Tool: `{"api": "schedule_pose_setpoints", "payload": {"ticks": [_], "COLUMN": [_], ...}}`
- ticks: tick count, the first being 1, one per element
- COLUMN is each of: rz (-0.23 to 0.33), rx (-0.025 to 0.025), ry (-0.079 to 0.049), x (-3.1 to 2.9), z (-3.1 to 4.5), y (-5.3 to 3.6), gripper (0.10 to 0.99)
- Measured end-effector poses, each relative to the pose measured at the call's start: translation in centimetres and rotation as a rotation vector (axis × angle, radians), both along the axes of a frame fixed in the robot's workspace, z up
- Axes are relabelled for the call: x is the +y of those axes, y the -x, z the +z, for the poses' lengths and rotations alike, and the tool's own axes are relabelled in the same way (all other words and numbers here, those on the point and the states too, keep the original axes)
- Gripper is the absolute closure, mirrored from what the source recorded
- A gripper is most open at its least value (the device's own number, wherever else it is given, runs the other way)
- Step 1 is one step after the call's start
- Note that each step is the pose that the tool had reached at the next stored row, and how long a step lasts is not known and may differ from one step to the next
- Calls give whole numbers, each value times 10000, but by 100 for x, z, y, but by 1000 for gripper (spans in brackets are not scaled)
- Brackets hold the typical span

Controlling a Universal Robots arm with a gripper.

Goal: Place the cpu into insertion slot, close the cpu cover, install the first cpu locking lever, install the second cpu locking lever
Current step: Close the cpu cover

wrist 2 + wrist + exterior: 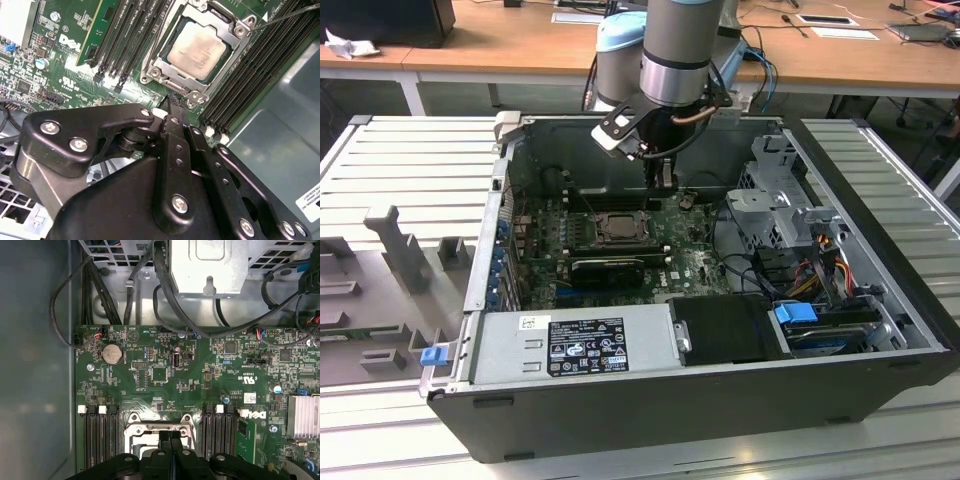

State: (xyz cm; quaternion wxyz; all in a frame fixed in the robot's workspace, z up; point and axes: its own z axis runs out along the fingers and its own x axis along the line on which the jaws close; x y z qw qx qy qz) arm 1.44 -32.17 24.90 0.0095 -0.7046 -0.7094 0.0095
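The cpu (196, 46) lies seated in the insertion slot (156, 70), the pincer (172, 101) pressed together just beside it.

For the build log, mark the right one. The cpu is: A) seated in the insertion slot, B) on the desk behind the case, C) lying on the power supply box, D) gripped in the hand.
A: in the second wrist view the cpu lies flat inside the insertion slot on the green motherboard.
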Motion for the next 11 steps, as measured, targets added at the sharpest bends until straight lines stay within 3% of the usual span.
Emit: {"api": "schedule_pose_setpoints", "payload": {"ticks": [8,11], "rz": [0,8], "rx": [-1,-1], "ry": [0,1], "x": [0,0], "z": [-18,-59], "y": [40,61], "gripper": [980,980]}}
